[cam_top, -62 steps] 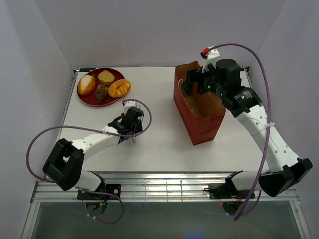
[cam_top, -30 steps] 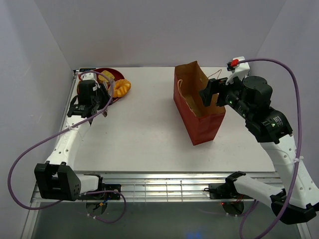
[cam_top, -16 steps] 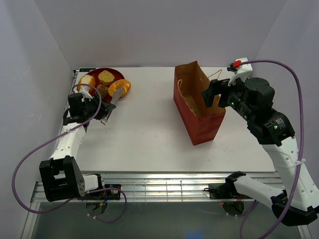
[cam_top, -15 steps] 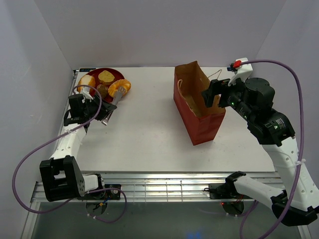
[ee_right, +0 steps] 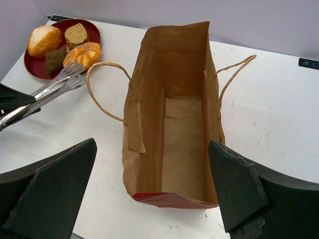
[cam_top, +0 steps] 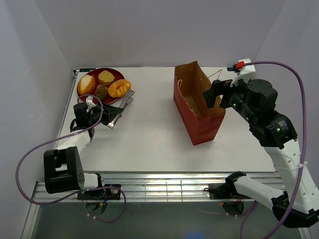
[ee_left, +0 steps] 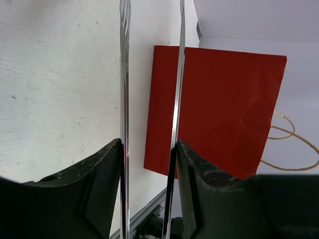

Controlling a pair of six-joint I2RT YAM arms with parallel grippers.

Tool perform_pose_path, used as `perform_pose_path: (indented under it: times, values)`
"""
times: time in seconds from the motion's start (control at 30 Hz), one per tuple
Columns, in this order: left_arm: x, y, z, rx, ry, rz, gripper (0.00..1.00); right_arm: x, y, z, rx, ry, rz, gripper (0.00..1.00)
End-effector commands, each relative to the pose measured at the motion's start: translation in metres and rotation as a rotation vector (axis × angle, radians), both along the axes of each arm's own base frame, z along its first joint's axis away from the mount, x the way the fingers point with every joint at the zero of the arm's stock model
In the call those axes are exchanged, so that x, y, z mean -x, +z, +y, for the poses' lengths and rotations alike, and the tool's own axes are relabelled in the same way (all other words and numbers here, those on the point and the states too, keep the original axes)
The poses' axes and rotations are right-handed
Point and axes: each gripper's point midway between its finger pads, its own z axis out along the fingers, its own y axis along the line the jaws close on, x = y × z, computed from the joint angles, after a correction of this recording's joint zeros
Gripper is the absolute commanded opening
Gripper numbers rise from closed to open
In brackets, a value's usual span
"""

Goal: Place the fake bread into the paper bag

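Four fake bread pieces lie on a red plate (cam_top: 117, 73) at the far left: a golden roll (cam_top: 86, 84), a yellow-brown piece (cam_top: 105, 76), a dark brown piece (cam_top: 101, 91) and an orange ridged bun (cam_top: 119, 88). My left gripper (cam_top: 102, 118) is shut on metal tongs (cam_top: 119, 107), whose two arms (ee_left: 124, 89) stand apart and whose tips lie beside the orange bun (ee_right: 82, 54), holding nothing. The paper bag (cam_top: 199, 117) stands upright and open, its inside (ee_right: 184, 124) empty. My right gripper (ee_right: 152, 144) hovers wide open above the bag's near end.
Pale string handles (ee_right: 102, 87) hang out on both sides of the bag. White walls close in the table (cam_top: 149, 134) on the left, back and right. The left arm's purple cable (cam_top: 30, 154) loops over the table's left edge.
My left gripper has moved left toward the plate and risen. The tongs now point right and far, tips by the orange bun. The right arm has moved toward the near right and risen a little.
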Motion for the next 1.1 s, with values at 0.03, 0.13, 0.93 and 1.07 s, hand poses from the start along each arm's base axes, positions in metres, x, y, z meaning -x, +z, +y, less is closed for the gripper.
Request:
perform_pose_path:
  times: [0.03,0.13,0.93,1.07]
  values:
    - [-0.008,0.014,-0.005,0.134,0.009,-0.027,0.56,0.003,0.007,-0.004,-0.011,-0.013,-0.025,0.98]
    - [-0.011,0.014,-0.006,0.19,0.018,-0.014,0.56,0.003,0.008,-0.005,-0.011,-0.018,-0.027,0.98]
    - [-0.037,-0.011,-0.004,0.435,0.082,0.043,0.58,-0.001,0.015,-0.006,-0.002,-0.029,-0.041,0.98]
    - [-0.042,-0.015,-0.003,0.465,0.08,0.035,0.57,-0.003,0.014,-0.005,0.002,-0.03,-0.038,0.98]
